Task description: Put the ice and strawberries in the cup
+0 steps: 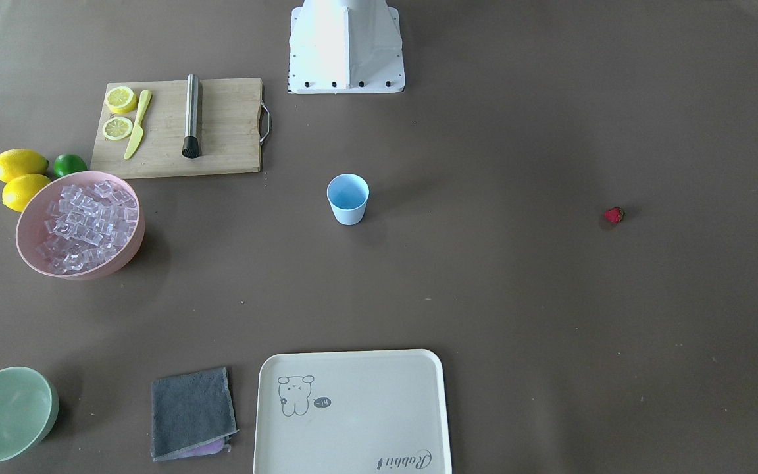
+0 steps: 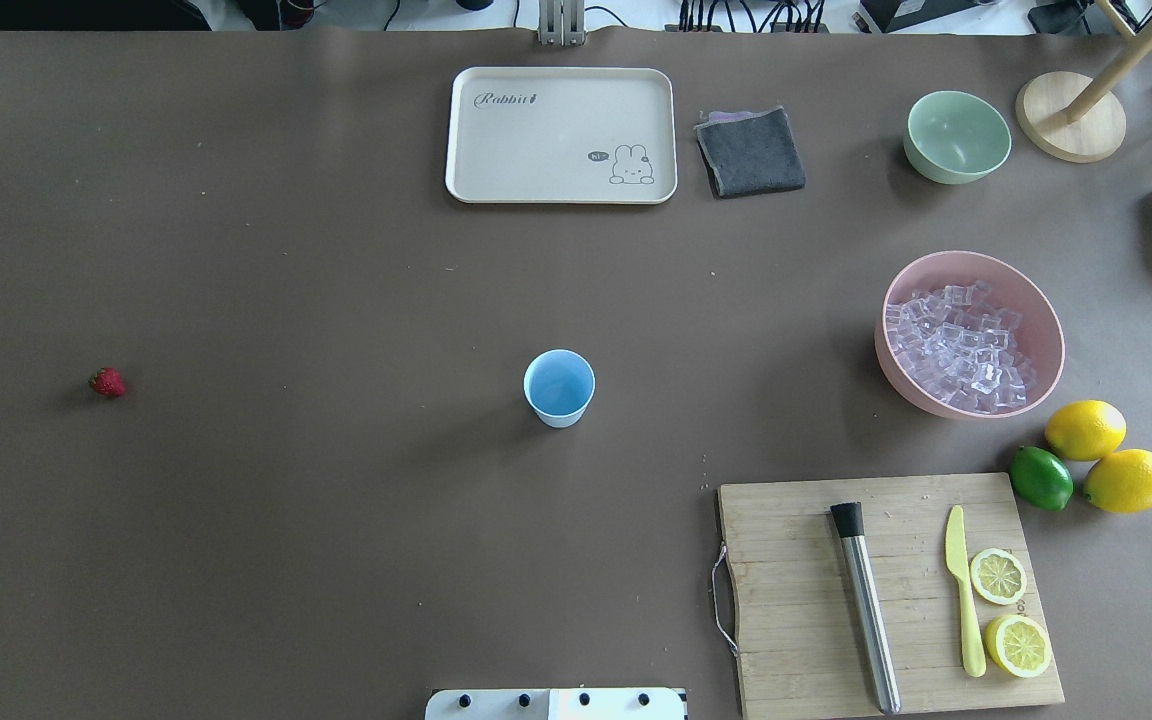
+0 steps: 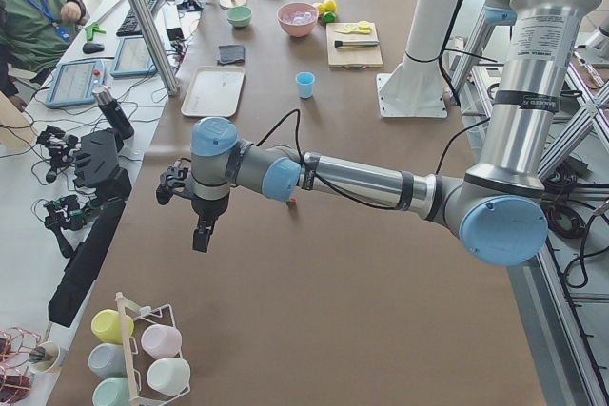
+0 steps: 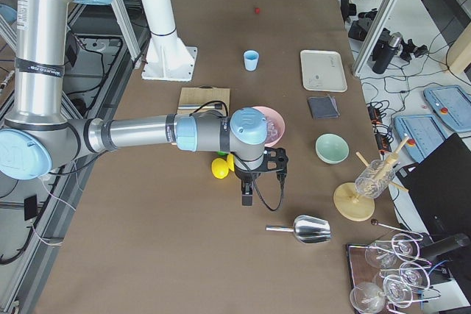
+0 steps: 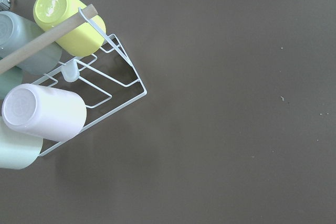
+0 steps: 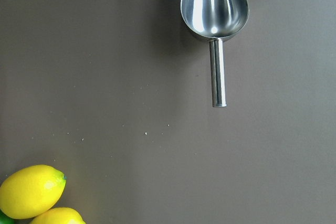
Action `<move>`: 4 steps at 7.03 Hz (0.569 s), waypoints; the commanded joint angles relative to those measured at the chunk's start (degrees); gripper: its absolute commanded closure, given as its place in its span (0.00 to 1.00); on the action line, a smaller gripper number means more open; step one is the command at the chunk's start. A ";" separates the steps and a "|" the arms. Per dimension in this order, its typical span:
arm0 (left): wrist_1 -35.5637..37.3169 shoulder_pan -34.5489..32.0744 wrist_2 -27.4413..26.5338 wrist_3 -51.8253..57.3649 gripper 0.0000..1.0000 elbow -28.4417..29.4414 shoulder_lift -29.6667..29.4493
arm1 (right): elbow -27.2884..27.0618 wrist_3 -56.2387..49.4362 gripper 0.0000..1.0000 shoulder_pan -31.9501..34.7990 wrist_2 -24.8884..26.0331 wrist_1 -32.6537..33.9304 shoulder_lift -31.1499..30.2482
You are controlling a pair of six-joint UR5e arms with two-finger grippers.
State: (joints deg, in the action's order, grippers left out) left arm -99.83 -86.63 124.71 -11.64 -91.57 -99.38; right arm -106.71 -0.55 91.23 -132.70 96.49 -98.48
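The light-blue cup (image 2: 559, 388) stands upright in the middle of the table. It looks empty. A single strawberry (image 2: 107, 382) lies alone far out on the robot's left side. The ice (image 2: 961, 345) fills a pink bowl (image 2: 886, 372) on the robot's right. My left gripper (image 3: 202, 235) hangs over the table's left end, past the strawberry, and I cannot tell if it is open or shut. My right gripper (image 4: 246, 198) hovers beyond the pink bowl (image 4: 278, 117), beside the lemons, its state also unclear.
A cutting board (image 2: 796, 590) holds a muddler, a yellow knife and lemon halves. Two lemons (image 2: 1086, 430) and a lime (image 2: 1041, 478) lie by it. At the far edge are a tray (image 2: 496, 150), grey cloth (image 2: 751, 152) and green bowl (image 2: 956, 137). A metal scoop (image 6: 214, 3) and cup rack (image 5: 105, 93) sit at the ends.
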 commanded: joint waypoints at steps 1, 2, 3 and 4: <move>-0.10 0.32 0.01 0.04 0.02 -0.97 1.37 | 0.10 0.02 0.00 0.00 -0.19 0.02 -0.05; -0.10 0.32 0.09 -0.13 0.02 -1.41 1.73 | -0.16 -0.15 0.00 0.00 -0.28 -0.07 -0.05; -0.10 0.41 0.10 0.21 0.02 -1.42 2.43 | -0.43 -0.24 0.00 0.00 -0.19 -0.16 0.21; -0.10 0.41 0.18 0.30 0.02 -1.50 3.22 | -0.43 -0.15 0.00 0.00 -0.19 -0.16 1.00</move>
State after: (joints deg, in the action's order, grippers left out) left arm -99.93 -86.27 124.82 -11.51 -92.94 -97.09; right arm -107.03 -0.72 91.23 -132.91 96.37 -98.18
